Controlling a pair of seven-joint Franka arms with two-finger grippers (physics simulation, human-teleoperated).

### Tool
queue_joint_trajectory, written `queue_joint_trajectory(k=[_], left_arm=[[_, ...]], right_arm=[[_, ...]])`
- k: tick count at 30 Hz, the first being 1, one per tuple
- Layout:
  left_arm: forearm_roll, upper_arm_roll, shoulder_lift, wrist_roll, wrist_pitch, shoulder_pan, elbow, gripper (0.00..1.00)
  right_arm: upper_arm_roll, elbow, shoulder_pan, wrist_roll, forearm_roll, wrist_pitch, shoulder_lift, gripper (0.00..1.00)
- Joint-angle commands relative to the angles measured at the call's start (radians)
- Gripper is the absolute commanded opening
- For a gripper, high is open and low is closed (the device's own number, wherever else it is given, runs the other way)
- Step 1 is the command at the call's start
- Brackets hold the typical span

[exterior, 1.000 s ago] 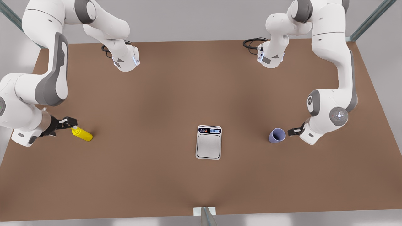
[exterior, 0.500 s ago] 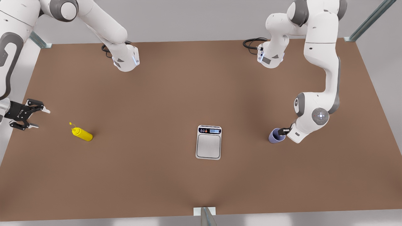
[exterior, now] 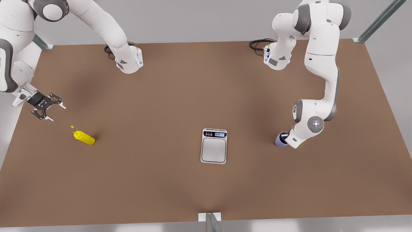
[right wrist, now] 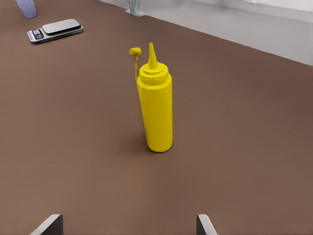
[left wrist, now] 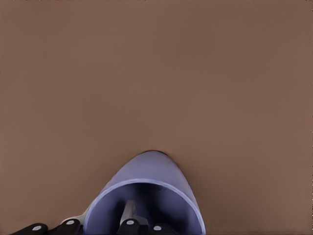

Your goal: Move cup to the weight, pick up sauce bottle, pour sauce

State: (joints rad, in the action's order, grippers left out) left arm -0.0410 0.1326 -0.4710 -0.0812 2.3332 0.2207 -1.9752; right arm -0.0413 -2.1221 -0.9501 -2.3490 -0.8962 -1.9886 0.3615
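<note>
The lavender-blue cup (exterior: pixel 278 142) stands at the front view's right, right of the weight (exterior: pixel 214 149). My left gripper (exterior: pixel 285 136) is down at its rim. In the left wrist view the cup (left wrist: pixel 146 178) is close up and the left gripper (left wrist: pixel 101 216) is open, one finger inside the cup and the other outside its wall. The yellow sauce bottle (exterior: pixel 84 137) stands upright at the front view's left. My right gripper (exterior: pixel 48 108) hovers open up and to the left of it, apart from it. The right wrist view shows the sauce bottle (right wrist: pixel 155 110) ahead of the wide-apart fingertips (right wrist: pixel 49 223), with the weight (right wrist: pixel 55 29) and cup (right wrist: pixel 27 7) far off.
Both arm bases (exterior: pixel 128 62) (exterior: pixel 276 58) with black cables sit at the far edge of the brown table (exterior: pixel 161 106). A metal bracket (exterior: pixel 210 217) sticks up at the table's near edge. Bare tabletop lies between bottle, weight and cup.
The left gripper has moved in from the cup's right side onto its rim. The right gripper left the bottle's nozzle, swung out left, then came back part way, open.
</note>
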Motion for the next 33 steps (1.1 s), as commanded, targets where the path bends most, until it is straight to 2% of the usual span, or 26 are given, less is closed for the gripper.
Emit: queue_joint_trajectory(k=[1,4,9,11,16,18,20,24,28,33], left_arm=[[0.001,0.001,0.0,0.0,0.0,0.0,0.001,0.21],[0.001,0.001,-0.001,0.0,0.002,0.0,0.001,0.21],[0.001,0.001,-0.001,0.003,0.002,0.0,0.003,0.21],[0.0,-0.001,0.006,0.0,-0.003,0.0,0.01,0.21],[-0.007,-0.01,0.049,-0.08,-0.04,0.028,0.027,0.21],[-0.007,-0.053,0.051,-0.158,-0.044,0.028,0.044,0.21],[-0.007,-0.105,0.057,-0.245,-0.104,0.028,0.093,0.21],[-0.01,-0.179,0.017,-0.437,-0.107,0.072,0.185,0.21],[-0.011,-0.179,-0.06,-0.638,-0.107,0.204,0.311,0.21],[-0.072,-0.179,-0.244,-0.808,-0.204,0.327,0.591,0.21]], right_arm=[[0.0,0.002,0.001,-0.021,-0.018,-0.001,0.016,1.0],[-0.003,0.042,0.011,-0.142,-0.087,-0.002,0.111,1.0],[-0.012,0.057,0.037,-0.168,-0.122,-0.009,0.174,1.0],[-0.014,0.113,0.039,-0.184,-0.132,-0.01,0.234,1.0],[-0.015,0.136,0.067,-0.219,-0.167,-0.012,0.269,1.0],[-0.029,0.134,0.068,-0.217,-0.167,-0.01,0.269,1.0],[-0.037,0.133,0.076,-0.217,-0.181,-0.01,0.269,1.0],[-0.04,0.192,0.093,-0.217,-0.194,-0.001,0.326,1.0],[-0.04,0.191,0.113,-0.217,-0.205,-0.001,0.326,1.0],[-0.04,0.186,0.132,-0.219,-0.207,0.001,0.33,1.0]])
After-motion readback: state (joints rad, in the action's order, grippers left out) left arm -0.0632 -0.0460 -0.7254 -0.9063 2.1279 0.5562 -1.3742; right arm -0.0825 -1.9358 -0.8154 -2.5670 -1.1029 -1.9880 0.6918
